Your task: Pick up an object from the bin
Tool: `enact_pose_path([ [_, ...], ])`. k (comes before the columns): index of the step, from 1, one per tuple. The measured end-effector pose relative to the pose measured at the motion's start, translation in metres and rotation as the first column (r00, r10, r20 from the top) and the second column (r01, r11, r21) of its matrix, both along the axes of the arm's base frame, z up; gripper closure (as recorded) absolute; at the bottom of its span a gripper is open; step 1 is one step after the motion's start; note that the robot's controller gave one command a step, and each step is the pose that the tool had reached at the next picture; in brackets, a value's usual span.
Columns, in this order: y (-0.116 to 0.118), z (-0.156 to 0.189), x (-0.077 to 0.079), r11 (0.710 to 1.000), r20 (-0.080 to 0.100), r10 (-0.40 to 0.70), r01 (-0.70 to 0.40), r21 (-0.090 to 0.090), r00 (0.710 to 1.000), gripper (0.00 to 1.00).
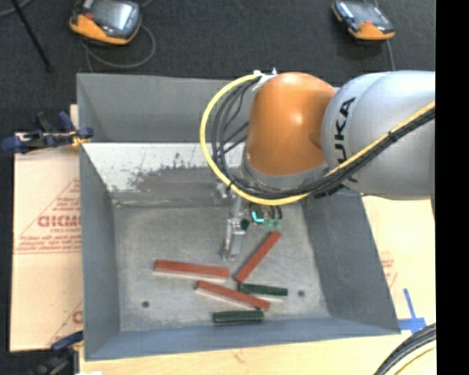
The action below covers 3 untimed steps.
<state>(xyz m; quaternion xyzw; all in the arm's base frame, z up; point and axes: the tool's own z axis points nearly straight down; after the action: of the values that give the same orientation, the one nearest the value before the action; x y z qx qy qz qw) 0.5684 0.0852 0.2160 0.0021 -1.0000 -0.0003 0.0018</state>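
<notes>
Heads up, you've got nothing picked yet: your gripper (233,245) hangs low mid-bin (102,242), can't tell if it's open or closed, just beside the slanted red stick (258,255), with two more red sticks (192,269) and two dark green sticks (261,291) lying on the floor, so five total.

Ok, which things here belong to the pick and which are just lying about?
Job: claw, grey bin, slanted red stick nearest it, left red stick, lower red stick, upper green stick, bottom green stick.
Lying about: left orange device, right orange device, outside the bin.
</notes>
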Motion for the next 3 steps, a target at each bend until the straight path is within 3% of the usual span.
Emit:
enact_pose_path([
  [1, 0.010, -0.148, -0.030, 0.949, -0.001, 0.317, -0.317, -0.001, 0.949, 0.00],
  [2, 0.010, -0.141, -0.025, 0.950, 0.011, 0.311, -0.311, -0.003, 0.950, 1.00],
  [3, -0.007, -0.092, -0.026, 0.885, 0.011, 0.465, -0.465, -0.004, 0.885, 1.00],
])
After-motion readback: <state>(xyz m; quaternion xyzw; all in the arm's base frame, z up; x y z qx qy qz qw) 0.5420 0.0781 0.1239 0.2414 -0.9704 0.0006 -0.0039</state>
